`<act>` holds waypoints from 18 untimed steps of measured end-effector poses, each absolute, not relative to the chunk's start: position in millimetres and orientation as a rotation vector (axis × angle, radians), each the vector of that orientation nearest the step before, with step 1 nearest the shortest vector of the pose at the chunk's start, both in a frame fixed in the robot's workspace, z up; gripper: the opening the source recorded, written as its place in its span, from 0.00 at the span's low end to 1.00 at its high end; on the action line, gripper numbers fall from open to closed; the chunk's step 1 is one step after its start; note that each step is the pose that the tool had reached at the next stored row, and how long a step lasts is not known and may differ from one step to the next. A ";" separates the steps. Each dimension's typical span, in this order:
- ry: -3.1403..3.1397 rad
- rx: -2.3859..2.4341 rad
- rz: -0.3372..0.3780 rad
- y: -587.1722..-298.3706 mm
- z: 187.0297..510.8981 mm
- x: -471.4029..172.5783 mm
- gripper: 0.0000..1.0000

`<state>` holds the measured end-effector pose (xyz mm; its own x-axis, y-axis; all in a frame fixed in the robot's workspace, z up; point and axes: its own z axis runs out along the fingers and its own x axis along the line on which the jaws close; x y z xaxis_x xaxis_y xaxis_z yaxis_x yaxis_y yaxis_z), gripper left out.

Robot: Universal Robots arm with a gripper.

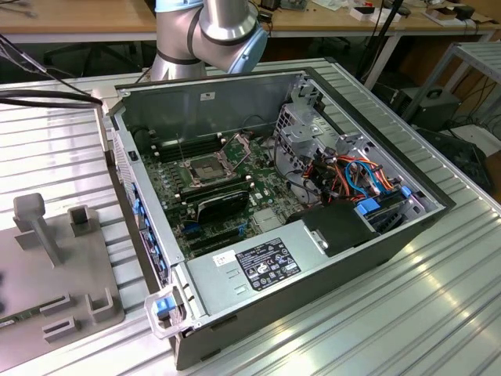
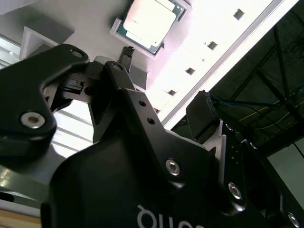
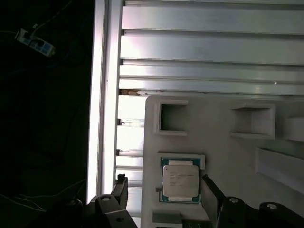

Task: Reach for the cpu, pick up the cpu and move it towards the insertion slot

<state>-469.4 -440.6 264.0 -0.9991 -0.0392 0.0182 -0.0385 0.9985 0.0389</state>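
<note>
**Pale silvery square cpu (image 2: 147,23) untouched, black gripper (image 2: 164,76) released**

Exterior view: the metal-framed square insertion slot (image 1: 205,167) sits inside the open grey computer case (image 1: 235,94). Second wrist view: the gripper's spread fingers (image 2: 202,111) hold nothing. First wrist view: the cpu rests in a pale grey tray's (image 3: 228,156) recess.

This is a robotics lab or workshop. In the first wrist view, a grey moulded fixture tray (image 3: 228,142) with square pockets lies just ahead of the gripper (image 3: 164,186). It rests on a ribbed aluminium-profile table (image 3: 199,42) that runs on beyond it. In the exterior view, a desktop computer case (image 1: 203,102) stands on such a table with its side panel off and its motherboard (image 1: 227,188) bared. The arm (image 1: 211,31), with grey and blue joints, rises behind the case. Wooden workbenches (image 1: 78,16) strewn with cables (image 1: 383,23) and a metal rack (image 1: 477,63) fill the background.
</note>
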 end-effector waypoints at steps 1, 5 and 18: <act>-3.130 0.062 -0.059 -441.0 263.1 -469.3 0.72; -3.160 0.063 -0.058 -441.3 259.9 -469.3 0.72; -3.168 0.051 -0.057 -452.8 236.9 -464.9 0.72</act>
<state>-464.9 -452.8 236.9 -0.9991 -0.0317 -0.0282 -0.0327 0.9988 0.0356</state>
